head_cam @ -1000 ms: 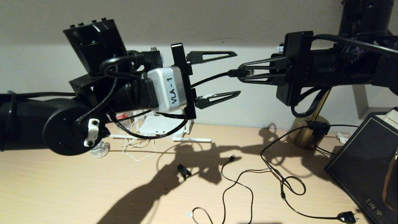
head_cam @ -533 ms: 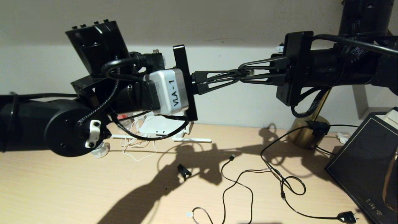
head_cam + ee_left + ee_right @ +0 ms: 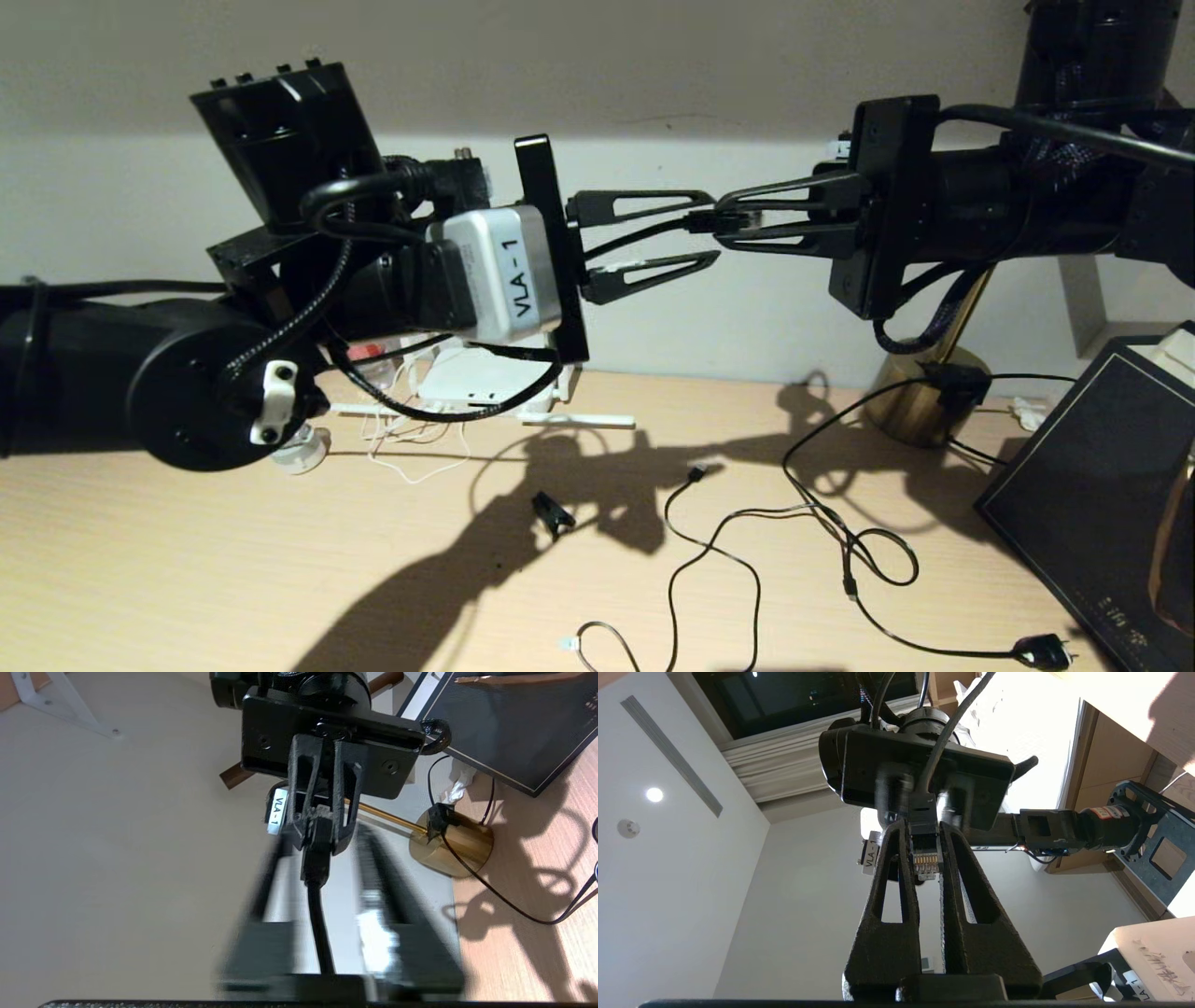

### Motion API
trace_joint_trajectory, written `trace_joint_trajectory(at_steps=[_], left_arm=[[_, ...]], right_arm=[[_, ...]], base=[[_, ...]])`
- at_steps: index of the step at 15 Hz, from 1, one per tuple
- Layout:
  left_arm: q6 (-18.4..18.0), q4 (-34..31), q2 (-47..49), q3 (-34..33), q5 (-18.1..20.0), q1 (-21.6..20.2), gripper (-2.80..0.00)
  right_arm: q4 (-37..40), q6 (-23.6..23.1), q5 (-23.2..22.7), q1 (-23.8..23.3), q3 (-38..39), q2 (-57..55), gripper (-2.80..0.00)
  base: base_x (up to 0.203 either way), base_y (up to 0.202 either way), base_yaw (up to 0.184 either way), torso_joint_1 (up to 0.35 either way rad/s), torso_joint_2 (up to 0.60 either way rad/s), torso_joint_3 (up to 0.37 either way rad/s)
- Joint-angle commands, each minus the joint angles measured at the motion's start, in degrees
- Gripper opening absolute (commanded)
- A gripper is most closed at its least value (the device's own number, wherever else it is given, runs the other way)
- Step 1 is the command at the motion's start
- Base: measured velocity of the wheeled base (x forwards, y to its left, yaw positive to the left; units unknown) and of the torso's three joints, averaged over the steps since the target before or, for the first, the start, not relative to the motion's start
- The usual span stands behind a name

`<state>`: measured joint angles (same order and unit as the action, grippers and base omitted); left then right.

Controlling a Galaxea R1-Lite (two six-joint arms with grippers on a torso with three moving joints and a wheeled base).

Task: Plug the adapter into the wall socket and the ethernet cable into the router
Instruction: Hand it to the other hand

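Right gripper (image 3: 724,222) pinches the ethernet cable (image 3: 644,235) connector (axis level, three-to-nine); left gripper (image 3: 711,228), fingers parted, straddles it; router (image 3: 467,378) at seven o'clock.

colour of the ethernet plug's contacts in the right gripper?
Gold contacts in a clear plug on the ethernet cable, pinched by the right gripper. Right wrist view shows it best.

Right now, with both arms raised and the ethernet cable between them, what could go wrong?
The right end effector alone pinches the ethernet cable at its connector; a tug could pull it free. The left end effector is open around the cable, fingertips near the right one's, so closing might clip them.
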<state>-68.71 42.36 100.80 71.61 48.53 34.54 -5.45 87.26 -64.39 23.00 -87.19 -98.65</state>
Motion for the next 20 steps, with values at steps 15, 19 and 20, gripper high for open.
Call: trace_joint_trajectory(at_steps=[15,19,20], left_arm=[[-0.37,1.68,0.71,0.55,0.42,-1.14,-2.8],[-0.37,1.68,0.71,0.55,0.34,-1.05,-2.8],[-0.37,1.68,0.8,0.55,0.34,-0.96,-2.8]], right_arm=[[0.0,0.45,-0.47,0.02,1.41,1.18,-2.8],[0.0,0.45,-0.47,0.11,1.41,1.18,-2.8],[0.0,0.45,-0.47,0.11,1.46,1.13,-2.8]], base=[[0.0,0.0,0.0,0.0,0.0,0.0],[0.0,0.0,0.0,0.0,0.0,0.0],[0.0,0.0,0.0,0.0,0.0,0.0]])
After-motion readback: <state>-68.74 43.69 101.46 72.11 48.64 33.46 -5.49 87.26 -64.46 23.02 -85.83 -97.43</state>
